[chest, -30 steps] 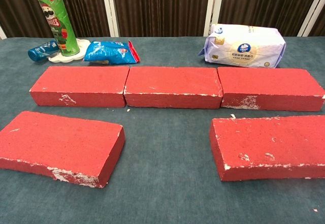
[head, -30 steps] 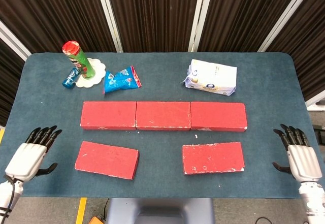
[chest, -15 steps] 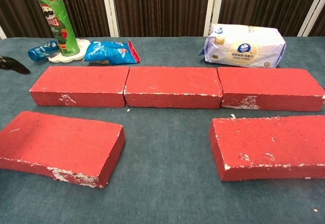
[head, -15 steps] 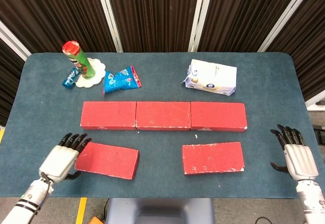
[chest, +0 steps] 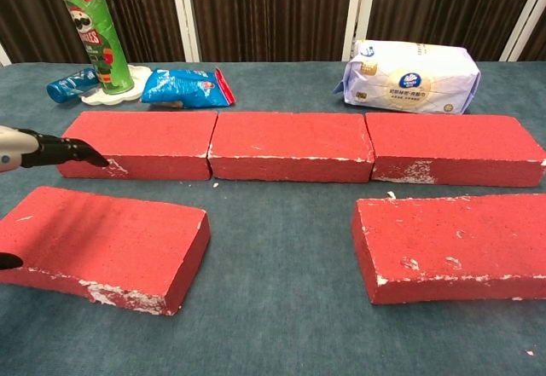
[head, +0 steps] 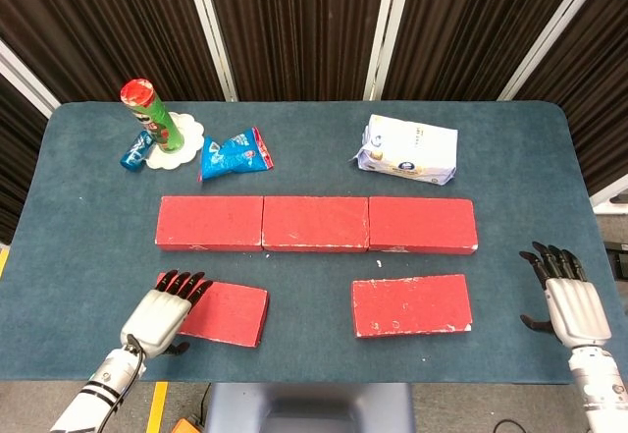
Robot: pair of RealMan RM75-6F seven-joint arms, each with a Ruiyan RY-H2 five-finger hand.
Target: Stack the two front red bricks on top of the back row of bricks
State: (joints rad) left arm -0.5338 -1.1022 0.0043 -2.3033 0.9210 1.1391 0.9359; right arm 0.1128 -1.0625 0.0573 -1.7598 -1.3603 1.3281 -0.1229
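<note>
Our left hand (head: pixel 165 310) hovers with fingers spread over the left end of the near left brick (head: pixel 224 313), holding nothing. Our right hand (head: pixel 569 300) waits spread and empty, right of the near right brick (head: pixel 410 305). The back row (head: pixel 316 224) lies just beyond.

We are reading no clear wording anywhere; print on the green tube (chest: pixel 96 39) and the white pack (chest: pixel 412 76) is showing too small.
</note>
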